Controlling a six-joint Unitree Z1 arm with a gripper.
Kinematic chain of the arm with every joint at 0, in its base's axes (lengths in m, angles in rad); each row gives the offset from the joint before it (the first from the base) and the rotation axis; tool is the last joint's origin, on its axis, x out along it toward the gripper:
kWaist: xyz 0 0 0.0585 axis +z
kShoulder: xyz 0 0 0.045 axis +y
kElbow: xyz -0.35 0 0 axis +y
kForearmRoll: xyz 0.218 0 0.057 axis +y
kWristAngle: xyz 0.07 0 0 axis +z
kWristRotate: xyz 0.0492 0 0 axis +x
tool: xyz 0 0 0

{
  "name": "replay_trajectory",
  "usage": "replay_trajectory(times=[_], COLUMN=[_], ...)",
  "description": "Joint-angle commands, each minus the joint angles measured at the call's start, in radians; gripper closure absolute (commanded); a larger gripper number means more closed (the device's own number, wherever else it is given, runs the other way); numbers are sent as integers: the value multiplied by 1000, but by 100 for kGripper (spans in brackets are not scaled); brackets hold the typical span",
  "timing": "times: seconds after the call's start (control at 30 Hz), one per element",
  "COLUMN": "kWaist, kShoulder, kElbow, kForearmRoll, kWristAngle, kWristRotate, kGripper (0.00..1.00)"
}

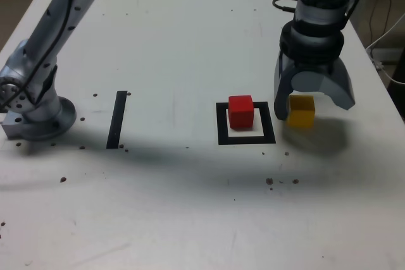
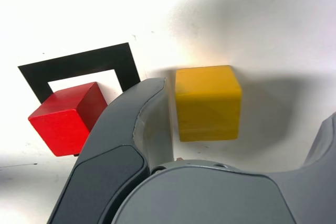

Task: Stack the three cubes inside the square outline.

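Observation:
The red cube [image 1: 240, 110] [image 2: 68, 116] rests inside the black square outline [image 1: 221, 132] [image 2: 79, 64], toward its far side. The yellow cube [image 1: 301, 110] [image 2: 208, 102] sits on the table just outside the outline, on the exterior view's right. My gripper [image 1: 313, 110] [image 2: 239, 114] hangs over the yellow cube, open, with one grey finger [image 2: 142, 114] between the two cubes and the other finger [image 1: 342, 96] on the yellow cube's far side. The jaws straddle the yellow cube with a wide gap showing beside it.
A single black tape strip [image 1: 117, 120] lies at the exterior view's left. The arm's base [image 1: 38, 115] stands at the left edge. Cables [image 1: 386, 42] hang off the table's right side. Small dark specks dot the white tabletop [image 1: 190, 219].

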Motion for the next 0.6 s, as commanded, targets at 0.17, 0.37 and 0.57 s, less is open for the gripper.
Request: replay_trajectory(times=[0.17, 0.37, 0.57], kWaist=[14, 17, 17], kShoulder=[49, 71, 70], kElbow=[-29, -50, -52], kForearmRoll=[45, 37, 29], kWristAngle=[-20, -15, -13], kWristRotate=[17, 34, 46], kGripper=[20, 62, 72])
